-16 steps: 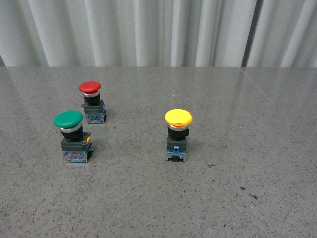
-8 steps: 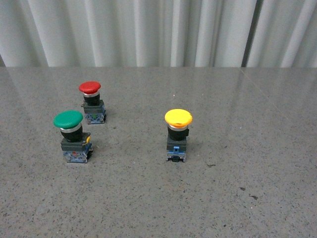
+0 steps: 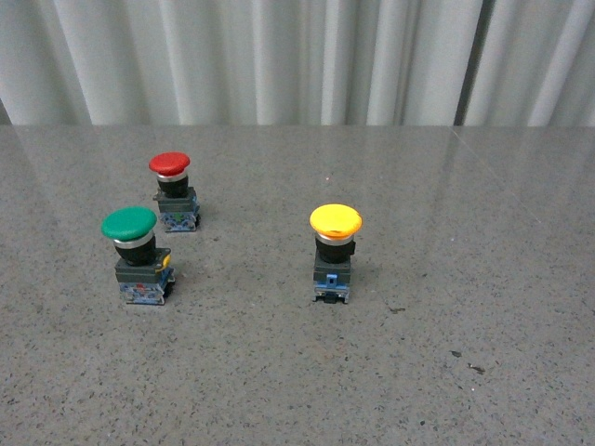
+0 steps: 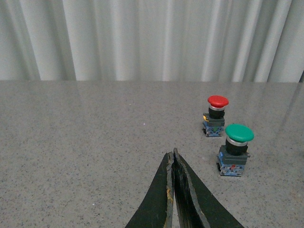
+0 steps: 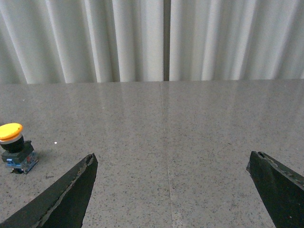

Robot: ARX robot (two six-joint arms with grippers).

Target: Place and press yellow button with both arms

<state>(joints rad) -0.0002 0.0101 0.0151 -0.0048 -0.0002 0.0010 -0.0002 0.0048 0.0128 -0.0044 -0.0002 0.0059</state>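
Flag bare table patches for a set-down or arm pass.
Widest bare stretch: the table right of the yellow button. Also free: the gap between it and the green button, and the near strip in front of all three. Crowded: the left side, where the red button stands close behind the green.

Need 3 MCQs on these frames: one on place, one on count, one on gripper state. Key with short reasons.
1. In the front view, which cap colour marks the button standing alone to the right?
A red
B green
C yellow

2. How many push-buttons stand on the table?
A two
B three
C four

3. How are the grippers set?
A left shut, right open
B both open
C left open, right shut

Key:
1 C: the yellow button stands apart, right of the red button and green button.
2 B: only those three show.
3 A: the left gripper has its fingers together; the right gripper has them wide apart.
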